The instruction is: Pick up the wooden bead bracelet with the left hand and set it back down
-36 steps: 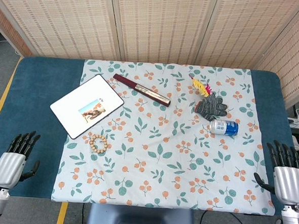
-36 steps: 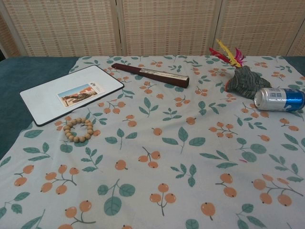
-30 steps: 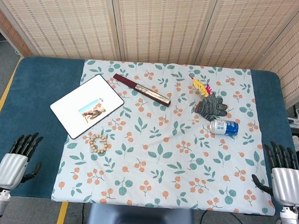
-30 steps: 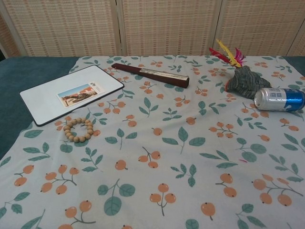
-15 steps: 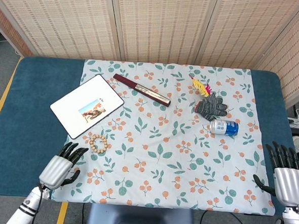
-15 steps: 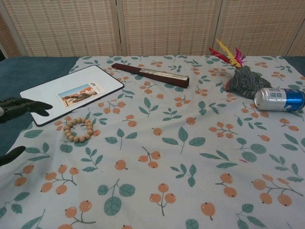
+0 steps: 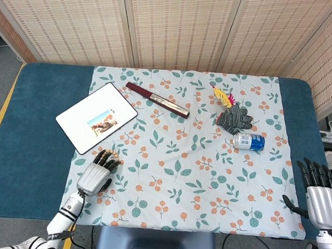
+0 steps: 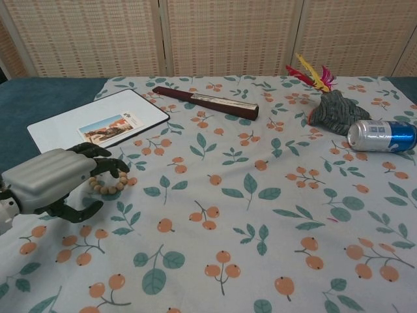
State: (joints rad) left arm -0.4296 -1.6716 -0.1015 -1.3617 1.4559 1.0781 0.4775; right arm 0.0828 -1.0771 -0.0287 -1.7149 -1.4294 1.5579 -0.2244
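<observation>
Now the left hand [image 8: 55, 182] has come in over the wooden bead bracelet [image 8: 111, 187]; its fingers are apart and hold nothing yet; the bracelet lies on the counter [image 7: 40, 150] by the white board [image 8: 98, 127], so grabbing comes next

A blue table [image 7: 44, 94] carries a leaf-print cloth [image 7: 180, 176] over its middle. On the cloth lie a tablet [image 7: 95, 124] at the left edge, a bracelet [image 8: 107, 186] beside it, a closed fan [image 7: 157, 99] toward the far edge, and a glove [image 7: 234, 117], feather toy [image 7: 221, 96] and can [image 7: 248, 141] to the right.
</observation>
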